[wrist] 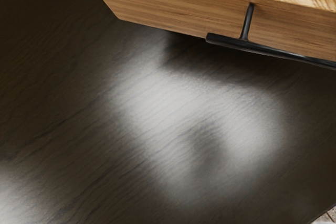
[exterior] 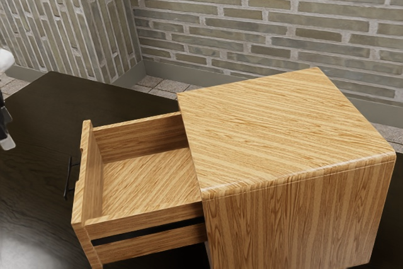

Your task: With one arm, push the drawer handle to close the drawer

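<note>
A brick wall (exterior: 252, 17) stands behind the cabinet, and a strip of tiled floor (exterior: 165, 86) shows between that wall and the table on the cabinet's far side. The dark table (exterior: 38, 111) lies under the cabinet and spreads well out past its drawer side, where the wrist view catches a pale shine on the wood. The wooden cabinet (exterior: 283, 124) sits upright, its top and one side panel turned toward the exterior view. Its drawer (exterior: 148, 174) juts well out from the cabinet toward the exterior view's left, so that its inner floor and walls can be seen. The drawer front (exterior: 87, 187) faces away from the cabinet and has a notch cut in its upper edge. A piece of the white arm (exterior: 5, 60) comes in at the exterior view's left edge, out beyond the drawer front from the cabinet. Below it is the black gripper (exterior: 6, 137), apart from the handle and farther from the cabinet; whether it is spread or closed I cannot tell. The black bar handle (exterior: 67, 177) is fixed to the drawer front, on the side away from the cabinet
</note>
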